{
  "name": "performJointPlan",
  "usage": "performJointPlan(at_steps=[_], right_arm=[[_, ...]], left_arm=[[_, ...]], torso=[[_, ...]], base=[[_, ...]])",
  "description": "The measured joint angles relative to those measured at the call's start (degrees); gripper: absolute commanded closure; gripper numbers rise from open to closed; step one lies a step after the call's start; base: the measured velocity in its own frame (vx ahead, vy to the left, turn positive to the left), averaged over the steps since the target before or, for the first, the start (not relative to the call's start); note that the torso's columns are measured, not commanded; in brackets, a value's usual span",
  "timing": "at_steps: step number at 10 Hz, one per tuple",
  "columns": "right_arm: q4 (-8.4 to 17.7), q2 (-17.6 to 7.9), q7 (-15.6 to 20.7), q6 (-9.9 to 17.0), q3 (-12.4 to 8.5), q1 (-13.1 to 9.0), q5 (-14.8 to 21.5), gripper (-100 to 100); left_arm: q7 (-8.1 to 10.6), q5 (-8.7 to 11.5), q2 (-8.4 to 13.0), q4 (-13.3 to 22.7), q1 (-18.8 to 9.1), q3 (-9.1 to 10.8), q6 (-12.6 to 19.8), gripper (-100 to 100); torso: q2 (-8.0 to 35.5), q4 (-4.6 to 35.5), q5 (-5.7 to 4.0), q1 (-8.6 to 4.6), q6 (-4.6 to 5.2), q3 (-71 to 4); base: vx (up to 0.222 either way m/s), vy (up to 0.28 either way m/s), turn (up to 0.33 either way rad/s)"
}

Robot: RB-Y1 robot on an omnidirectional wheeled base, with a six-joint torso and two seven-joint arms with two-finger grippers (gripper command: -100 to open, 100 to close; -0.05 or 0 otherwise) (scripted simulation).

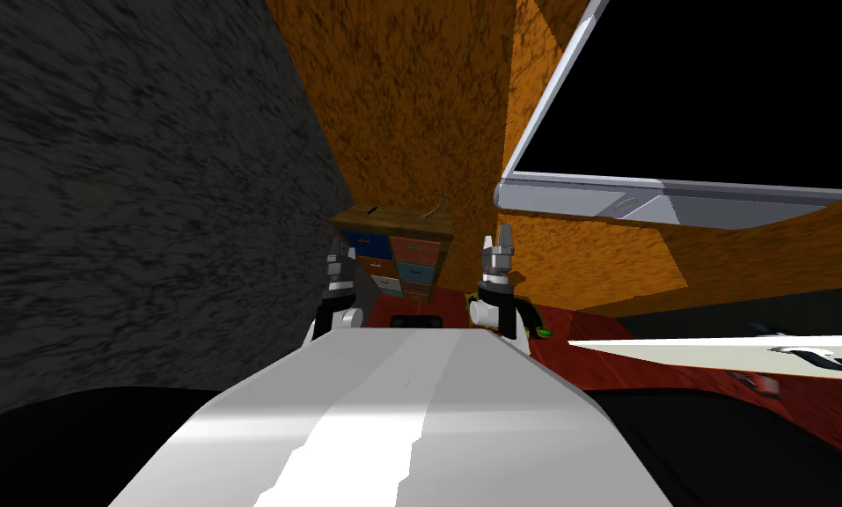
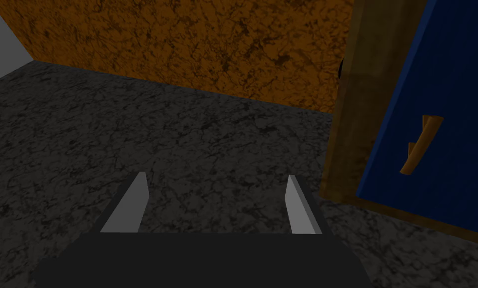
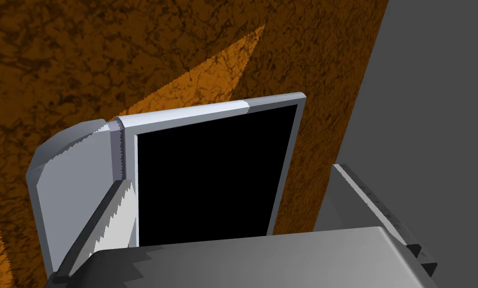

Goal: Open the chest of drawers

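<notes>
The chest of drawers (image 1: 395,253) stands in the corner ahead, with a brown top and drawer fronts in blue, red-brown, teal and white. My left gripper (image 1: 340,267) hangs at its left front edge. In the left wrist view the left gripper (image 2: 217,202) is open and holds nothing. It faces a dark grey wall, with the chest's wooden side post (image 2: 355,100) and a blue drawer front (image 2: 447,125) with a wooden bar handle (image 2: 421,145) off to one side, apart from the fingers. My right gripper (image 1: 501,245) is raised to the right of the chest, and the right gripper (image 3: 242,215) is open and empty.
A dark grey mottled wall (image 1: 146,176) runs close along my left. An orange wall (image 1: 410,106) backs the chest. A grey-framed screen (image 1: 604,198) with a black area juts in at the right. A white slab (image 1: 718,352) lies low right over the red floor (image 1: 445,304).
</notes>
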Motion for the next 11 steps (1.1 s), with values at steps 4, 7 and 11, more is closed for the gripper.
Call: performJointPlan(at_steps=[4,7,11], right_arm=[[-0.01,0.0,0.0,0.0,0.0,0.0,0.0,0],[-0.02,0.0,0.0,-0.01,0.0,0.0,0.0,0],[0.0,0.0,0.0,0.0,0.0,0.0,0.0,0]], left_arm=[[0.0,0.0,0.0,-0.01,0.0,0.0,0.0,0],[0.0,0.0,0.0,-0.02,0.0,0.0,-0.01,0],[0.0,-0.04,1.45,0.63,-0.31,0.01,-0.04,-100]], torso=[[14.22,14.24,0.0,0.0,0.0,-28.5],[26.93,26.91,0.0,0.0,0.0,-53.81],[41.54,41.49,-0.01,-0.04,0.0,-83.14]], base=[[0.0,0.0,0.0],[0.0,0.0,0.0],[0.003,-0.013,-0.006]])
